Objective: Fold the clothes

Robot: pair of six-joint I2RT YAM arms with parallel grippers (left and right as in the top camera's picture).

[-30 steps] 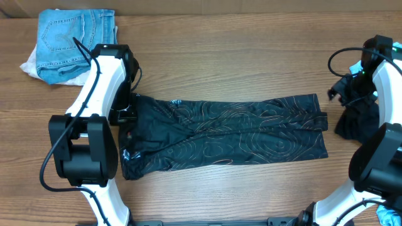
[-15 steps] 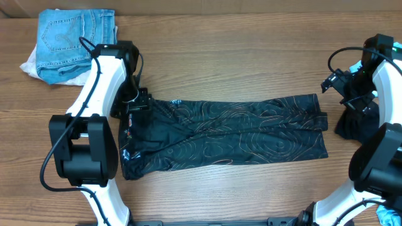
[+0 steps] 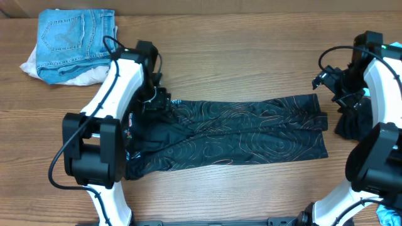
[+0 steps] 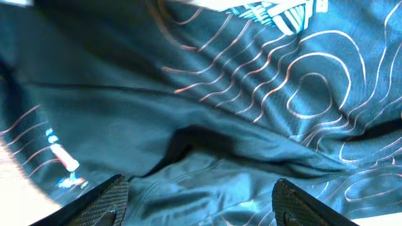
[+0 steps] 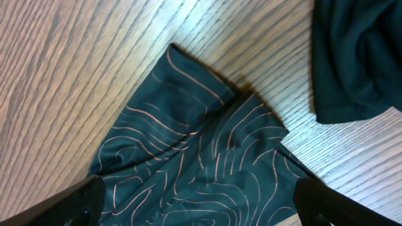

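The black jersey (image 3: 232, 132) looks light, limp and slippery, best pinched at its end corners, and the left fingers (image 4: 107, 201) and right fingers (image 5: 75, 204) both stand open, empty.

On the wooden table (image 3: 251, 63) a black jersey (image 3: 239, 135) lies flat, centred. Jeans (image 3: 69, 37) sit far left, a black garment (image 3: 355, 119) far right.

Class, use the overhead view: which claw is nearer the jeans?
Left. The left claw is over the jersey, at its end closest to the jeans. The right claw is by the opposite end, far across the table.
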